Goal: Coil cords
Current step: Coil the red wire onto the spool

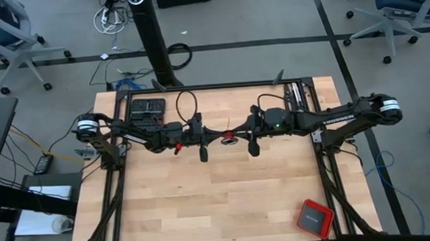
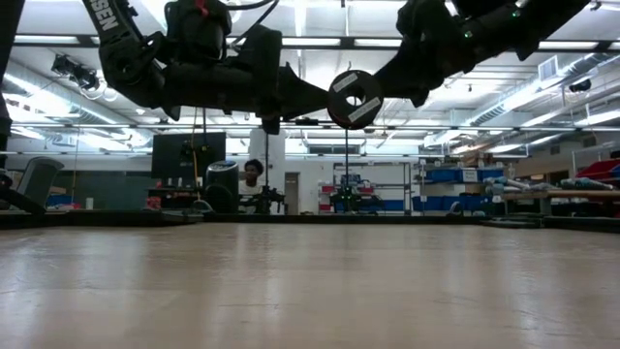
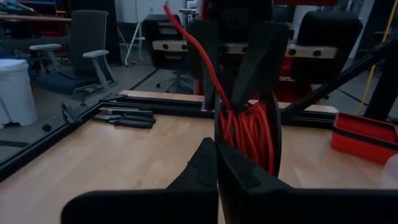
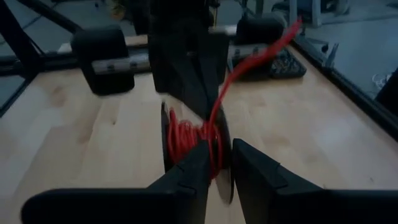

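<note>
A small black spool (image 2: 354,99) wound with the thin red cord (image 3: 249,134) hangs in the air over the middle of the table, between my two grippers. My left gripper (image 3: 216,144) comes in from the table's left and is shut on it. My right gripper (image 4: 222,152) comes in from the right and is still closing on it. The cord's free end (image 3: 186,43) rises from the winding and runs up past my right gripper's fingers. In the high view the spool (image 1: 229,140) shows where the two arms meet. My left gripper pinches the rim of one spool flange (image 3: 217,127) between its two shut fingers, coming level from the table's left. The spool stands on edge, lifted clear of the table. My right gripper has a flange's rim (image 4: 226,177) between its two fingers, slanting down from the table's right. The picture is blurred there, so which flange cannot be told.
A red square box (image 1: 314,217) lies near the table's front right corner. A black case (image 1: 148,109) lies at the far left and some hand tools (image 3: 124,116) lie at the far right. Black frame rails (image 1: 327,151) run along the table's sides.
</note>
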Motion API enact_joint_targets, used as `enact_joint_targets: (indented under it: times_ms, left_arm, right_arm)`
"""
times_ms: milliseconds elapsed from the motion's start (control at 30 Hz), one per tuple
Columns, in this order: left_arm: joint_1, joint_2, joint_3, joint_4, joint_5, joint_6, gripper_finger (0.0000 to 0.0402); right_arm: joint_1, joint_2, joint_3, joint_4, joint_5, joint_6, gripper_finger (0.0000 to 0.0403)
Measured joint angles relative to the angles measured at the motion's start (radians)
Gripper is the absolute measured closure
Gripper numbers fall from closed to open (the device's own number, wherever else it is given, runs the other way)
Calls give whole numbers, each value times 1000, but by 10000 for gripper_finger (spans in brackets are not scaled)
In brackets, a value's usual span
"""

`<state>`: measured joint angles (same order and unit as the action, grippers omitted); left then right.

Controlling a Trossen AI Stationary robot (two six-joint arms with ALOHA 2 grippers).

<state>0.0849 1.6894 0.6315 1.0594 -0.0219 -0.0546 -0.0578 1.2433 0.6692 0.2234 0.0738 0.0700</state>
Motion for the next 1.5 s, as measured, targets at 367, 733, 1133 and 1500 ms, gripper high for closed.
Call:
enact_joint_targets:
  times_ms: [367, 733, 1133, 1500]
  left_arm:
    - [0, 1, -5, 14, -3, 0, 401]
    - [0, 1, 1, -21, -15, -22, 390]
    - [0, -30, 3, -76, -18, 0, 253]
    - [6, -122, 2, -174, -22, 20, 244]
  right_arm:
    - [-7, 95, -1, 79, -35, -13, 396]
    - [-17, 86, -1, 58, -29, 5, 401]
    - [-23, 41, 0, -43, -21, 0, 402]
    - [-23, 28, 0, -78, -22, 18, 403]
